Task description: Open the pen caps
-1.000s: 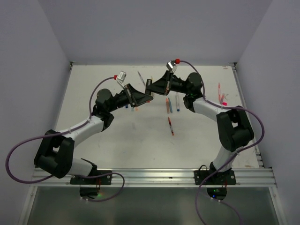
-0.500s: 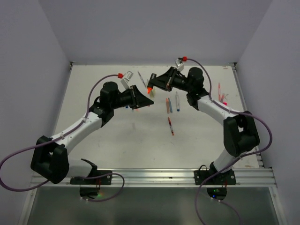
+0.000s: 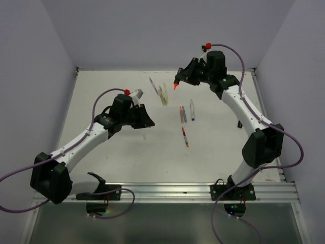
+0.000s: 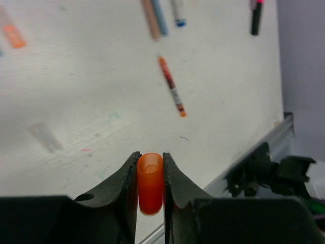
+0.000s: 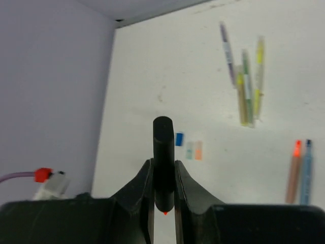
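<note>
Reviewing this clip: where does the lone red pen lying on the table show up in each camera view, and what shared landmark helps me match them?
Top external: the red pen lies a little right of centre, between the two arms.
Left wrist: upper middle of the picture, slanted.
Right wrist: not in it.
Shared landmark: the orange pen lying beside the blue pen, seen in all three views.
</note>
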